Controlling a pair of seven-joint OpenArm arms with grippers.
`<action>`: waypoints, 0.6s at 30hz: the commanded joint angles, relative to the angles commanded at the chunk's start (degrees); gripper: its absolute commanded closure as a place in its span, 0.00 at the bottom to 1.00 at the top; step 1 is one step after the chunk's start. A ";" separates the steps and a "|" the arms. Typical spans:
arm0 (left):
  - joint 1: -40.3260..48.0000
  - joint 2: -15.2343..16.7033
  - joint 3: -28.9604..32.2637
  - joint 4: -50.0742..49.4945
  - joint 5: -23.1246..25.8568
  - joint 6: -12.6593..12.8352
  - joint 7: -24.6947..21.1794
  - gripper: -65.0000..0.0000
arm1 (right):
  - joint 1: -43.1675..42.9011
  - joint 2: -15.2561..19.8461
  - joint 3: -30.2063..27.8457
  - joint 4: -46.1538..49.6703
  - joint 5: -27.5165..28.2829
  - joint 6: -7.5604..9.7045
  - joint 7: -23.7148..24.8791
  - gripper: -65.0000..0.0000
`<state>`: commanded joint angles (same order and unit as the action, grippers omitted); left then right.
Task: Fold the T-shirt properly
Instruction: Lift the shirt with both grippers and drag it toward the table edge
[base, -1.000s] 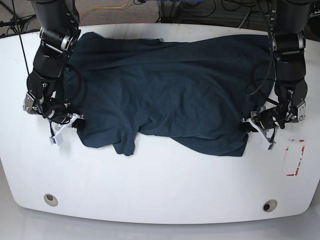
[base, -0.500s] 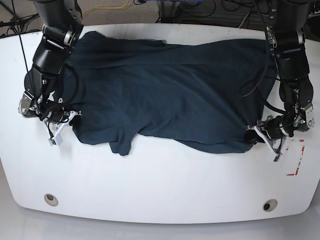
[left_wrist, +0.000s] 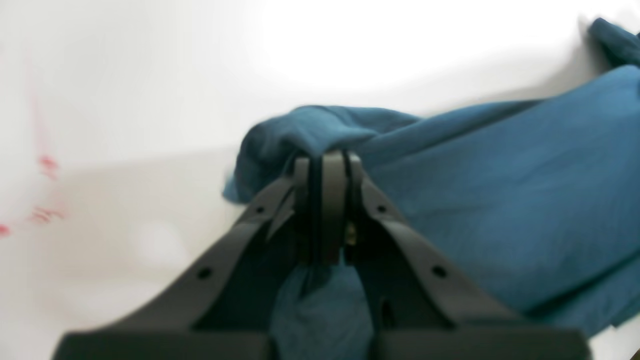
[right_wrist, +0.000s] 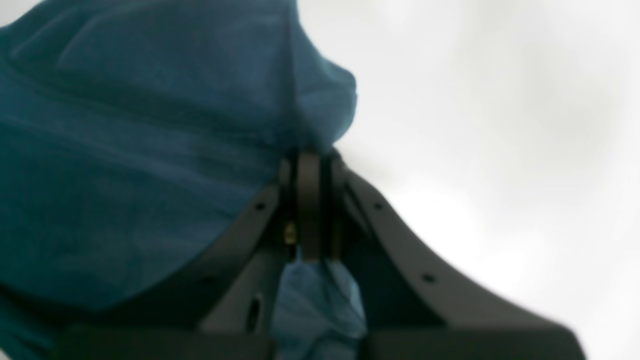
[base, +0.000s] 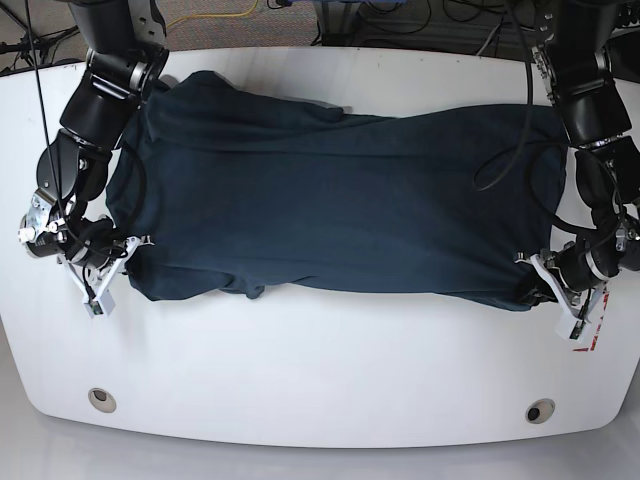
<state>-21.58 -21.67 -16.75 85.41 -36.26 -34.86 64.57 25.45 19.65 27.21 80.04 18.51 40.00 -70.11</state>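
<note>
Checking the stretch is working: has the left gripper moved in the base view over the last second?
Yes. The left gripper, shut on the T-shirt, has gone outward and toward the near table edge, now reaching the red-marked label.

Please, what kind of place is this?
Probably a robotics lab: two robot arms work a T-shirt on a white table, and loose cables lie on the floor behind it.
</note>
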 joint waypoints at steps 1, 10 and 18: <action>-0.09 0.00 0.00 1.23 0.00 0.00 0.18 1.00 | 0.53 0.44 0.00 0.09 0.00 0.00 -0.62 1.00; -3.69 0.00 0.09 9.23 0.00 -0.09 0.53 1.00 | 7.65 2.90 -0.35 2.37 0.26 0.00 -4.75 1.00; -13.98 0.00 0.09 9.32 0.18 0.18 2.02 1.00 | 18.81 6.24 -1.67 2.02 0.62 0.00 -8.00 1.00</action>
<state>-35.56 -21.67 -16.66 94.73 -36.09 -34.68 66.59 44.26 25.89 25.54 82.07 19.12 40.00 -78.11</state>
